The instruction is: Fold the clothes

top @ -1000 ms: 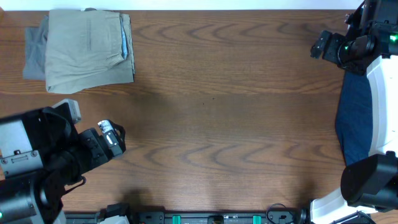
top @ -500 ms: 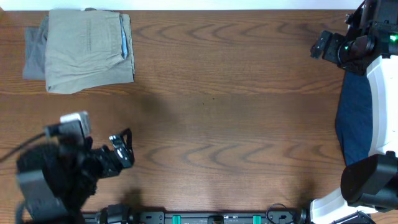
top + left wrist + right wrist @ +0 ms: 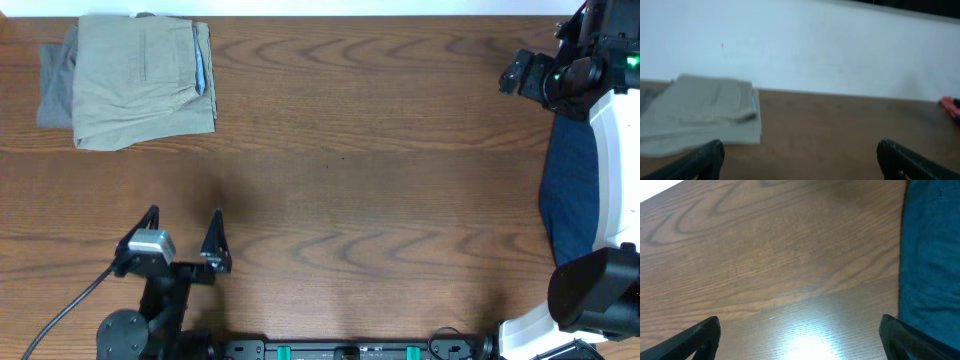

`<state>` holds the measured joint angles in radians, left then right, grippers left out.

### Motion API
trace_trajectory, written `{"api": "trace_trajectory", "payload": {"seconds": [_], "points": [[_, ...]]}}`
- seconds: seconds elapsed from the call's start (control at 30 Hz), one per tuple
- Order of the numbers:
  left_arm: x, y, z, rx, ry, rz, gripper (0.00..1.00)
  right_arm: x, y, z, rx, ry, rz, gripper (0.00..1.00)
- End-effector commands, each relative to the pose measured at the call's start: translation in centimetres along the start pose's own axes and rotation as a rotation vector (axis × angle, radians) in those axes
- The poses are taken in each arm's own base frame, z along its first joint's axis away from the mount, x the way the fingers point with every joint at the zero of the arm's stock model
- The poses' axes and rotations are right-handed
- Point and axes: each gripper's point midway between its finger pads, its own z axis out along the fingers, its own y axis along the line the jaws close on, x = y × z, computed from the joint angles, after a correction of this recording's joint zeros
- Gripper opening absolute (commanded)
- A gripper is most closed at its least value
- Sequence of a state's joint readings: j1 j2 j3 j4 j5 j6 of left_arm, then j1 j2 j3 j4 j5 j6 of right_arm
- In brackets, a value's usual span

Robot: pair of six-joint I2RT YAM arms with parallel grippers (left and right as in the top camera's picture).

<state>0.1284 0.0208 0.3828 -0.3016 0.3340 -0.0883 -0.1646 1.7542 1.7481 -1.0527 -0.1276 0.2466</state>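
Observation:
Folded khaki-beige shorts (image 3: 143, 80) with a strip of pale blue lining lie at the table's far left corner, on top of a grey garment (image 3: 55, 85). They also show in the left wrist view (image 3: 700, 112). A navy garment (image 3: 572, 190) lies at the right edge, partly under the right arm; it fills the right side of the right wrist view (image 3: 932, 255). My left gripper (image 3: 183, 235) is open and empty near the front left, well short of the shorts. My right gripper (image 3: 800, 340) is open and empty over bare wood beside the navy garment.
The wooden table (image 3: 380, 170) runs between the two piles. A white wall (image 3: 815, 45) stands behind the table's far edge. A small red object (image 3: 951, 105) sits at the far right in the left wrist view. The right arm's white base (image 3: 615, 170) stands at the right edge.
My left arm has swung round, so its open fingers now point toward the far edge. The right arm and the clothes have not moved.

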Motion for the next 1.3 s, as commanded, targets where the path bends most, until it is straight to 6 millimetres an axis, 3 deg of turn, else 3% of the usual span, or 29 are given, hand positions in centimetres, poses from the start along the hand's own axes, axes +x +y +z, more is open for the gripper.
{"api": "trace_trajectory", "payload": {"seconds": [0.0, 0.37, 0.63, 0.83, 1.27], "points": [[1.3, 0.3, 1.2, 0.014, -0.024, 0.02, 0.98, -0.2, -0.1, -0.2, -0.003, -0.006, 0.015, 0.99], [6.4, 1.4, 3.7, 0.036, -0.08, 0.036, 0.98, -0.2, -0.1, -0.2, -0.003, -0.006, 0.015, 0.99], [7.8, 2.1, 3.9, -0.012, -0.026, 0.021, 0.98, -0.2, -0.1, -0.2, -0.003, -0.006, 0.015, 0.99], [11.1, 2.6, 3.7, -0.032, 0.106, -0.008, 0.98, -0.2, -0.1, -0.2, -0.003, -0.006, 0.015, 0.99], [11.2, 2.6, 3.8, -0.032, 0.11, -0.009, 0.98, -0.2, -0.1, -0.2, -0.003, -0.006, 0.015, 0.99]]}}
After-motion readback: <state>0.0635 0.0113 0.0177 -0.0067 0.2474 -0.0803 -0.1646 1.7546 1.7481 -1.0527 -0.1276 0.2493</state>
